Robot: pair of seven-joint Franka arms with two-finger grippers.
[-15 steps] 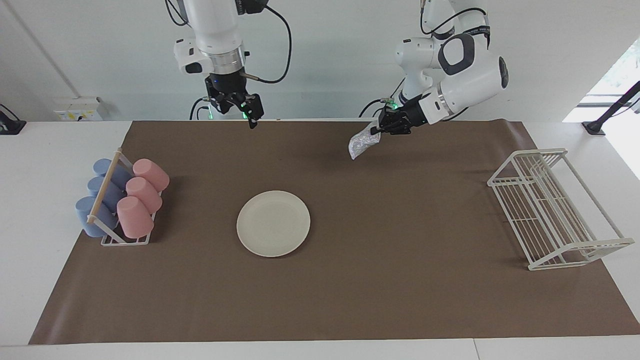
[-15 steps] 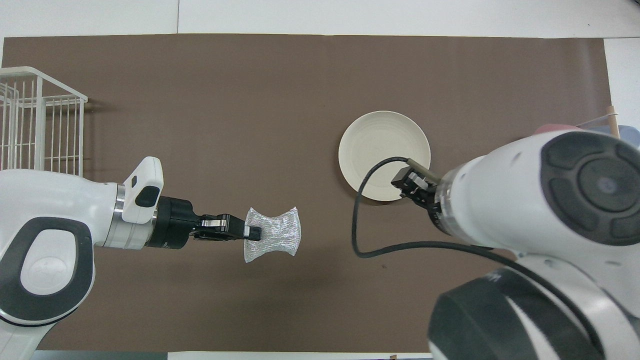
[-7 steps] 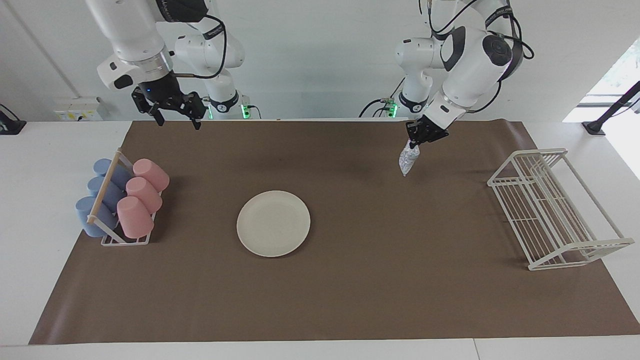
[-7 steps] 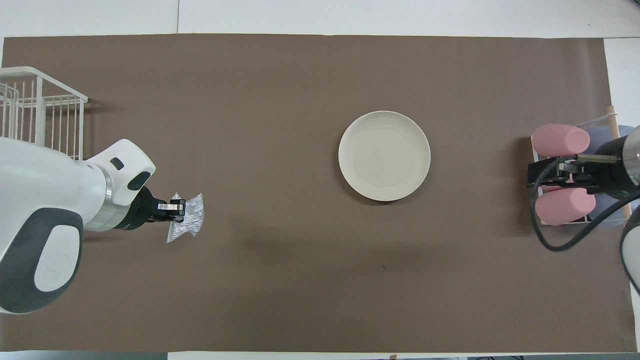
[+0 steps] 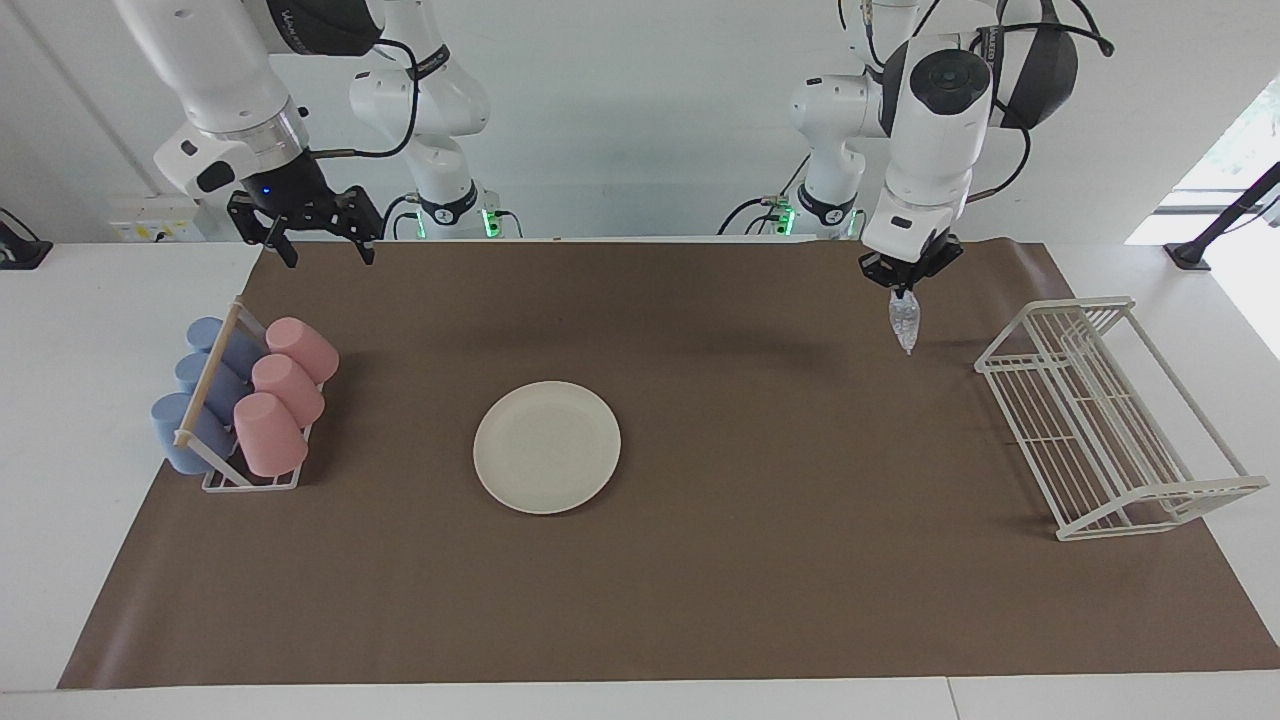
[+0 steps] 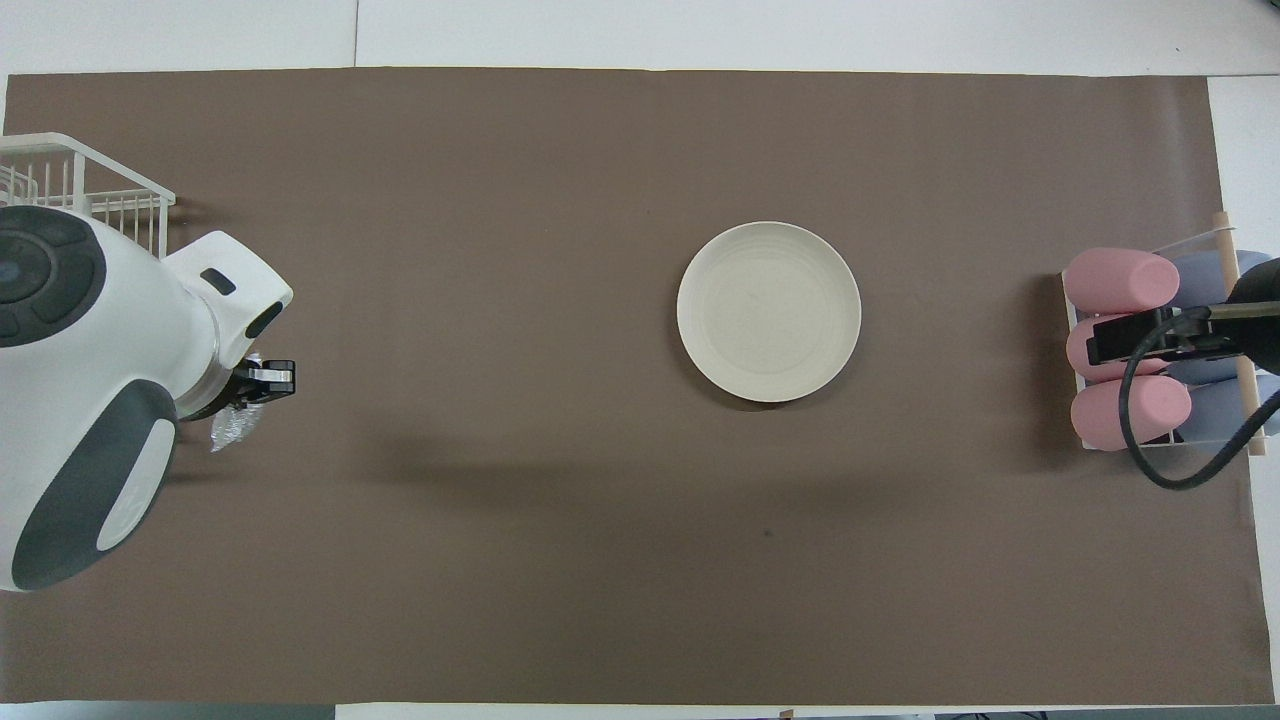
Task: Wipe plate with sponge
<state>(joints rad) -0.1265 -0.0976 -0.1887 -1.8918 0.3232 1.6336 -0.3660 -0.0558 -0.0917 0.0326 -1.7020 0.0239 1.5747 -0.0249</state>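
While pinched, sponge [image 5: 904,322] hangs under left end effector [image 5: 903,287].

1. Sponge [image 6: 236,424] mostly hidden under left arm's wrist in overhead view.
2. Wire rack [image 6: 75,190] cut by edge, partly covered by arm.
3. Blue cups [image 6: 1215,345] partly hidden.

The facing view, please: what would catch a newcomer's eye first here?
Probably the sparkly sponge dangling from the shut left gripper over the brown mat, beside the white wire rack. Next, the cream plate lying alone mid-table, and the pink and blue cups racked at the right arm's end, where the open right gripper hangs.
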